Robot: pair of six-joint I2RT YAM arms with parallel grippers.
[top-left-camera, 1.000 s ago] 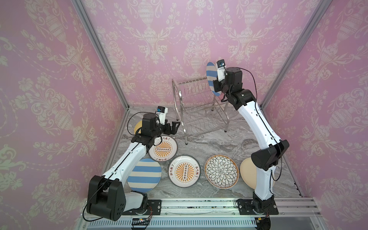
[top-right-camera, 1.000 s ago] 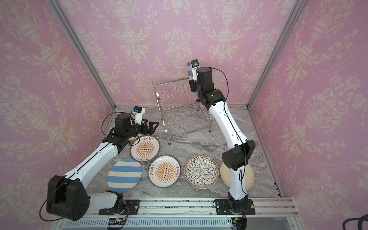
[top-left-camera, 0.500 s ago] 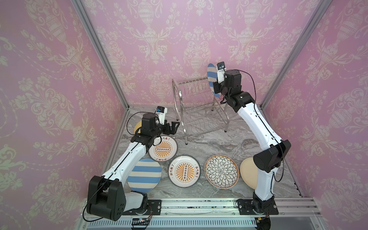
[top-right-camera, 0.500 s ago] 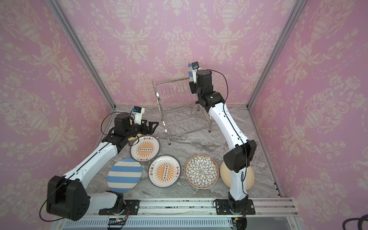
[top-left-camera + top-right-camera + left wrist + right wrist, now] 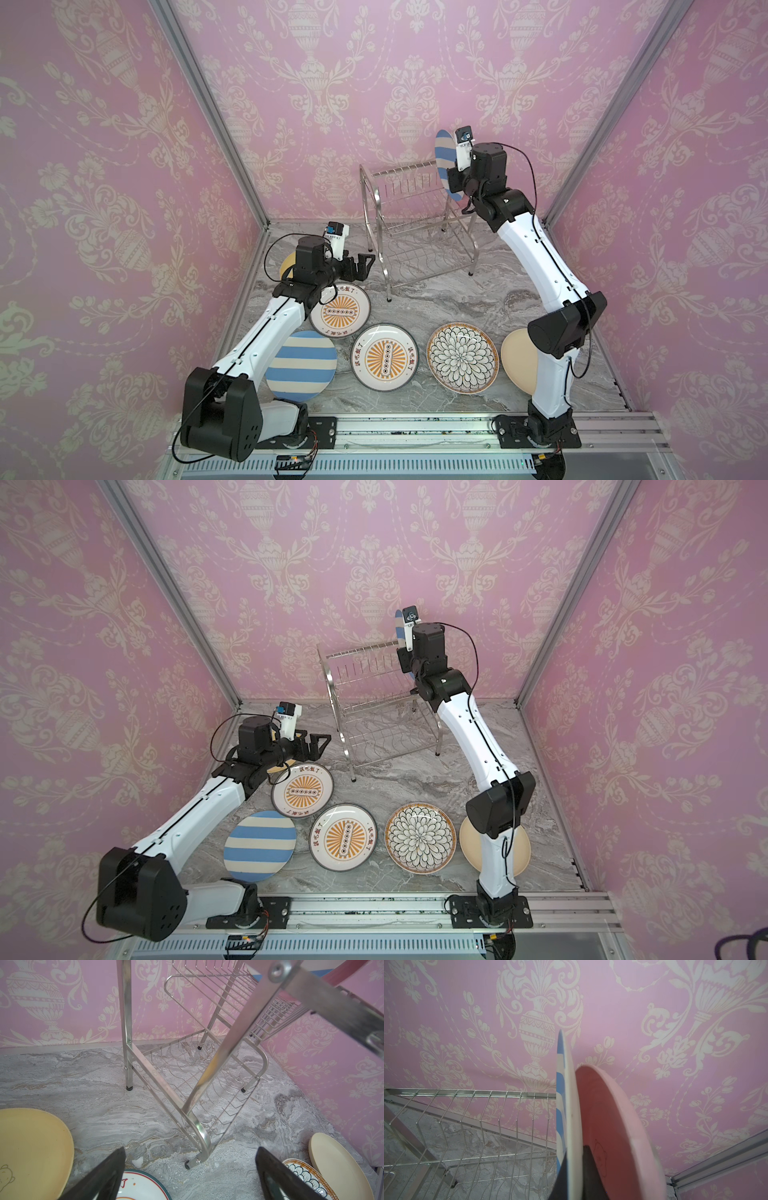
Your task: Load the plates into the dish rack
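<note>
Your right pincer (image 5: pixel 574 1169) is clamped tight on the rim of a blue-and-white striped plate (image 5: pixel 560 1095) and holds it upright on edge. Just beside that plate, on the side away from the free wire slots, a pink plate (image 5: pixel 612 1126) stands on edge too, leaning a little. In both top views the gripped plate is at the right end of the upper tier of the dish rack (image 5: pixel 415 232). You cannot tell whether its lower edge has seated in a slot.

Your left pincer (image 5: pixel 361 266) hangs wide open with nothing in it. It is well above the bench (image 5: pixel 457 299) and points at the rack's front-left foot. A yellow plate (image 5: pixel 286 266) lies flat under that wrist, and a sunburst plate (image 5: pixel 338 309) lies flat below the pincer.

Nearer to you, four more plates lie flat in a row. From left to right they are a second striped plate (image 5: pixel 303 365), a second sunburst plate (image 5: pixel 384 357), a black-petal plate (image 5: pixel 462 357) and a beige plate (image 5: pixel 515 361). The right arm's elbow hides part of the beige plate.
</note>
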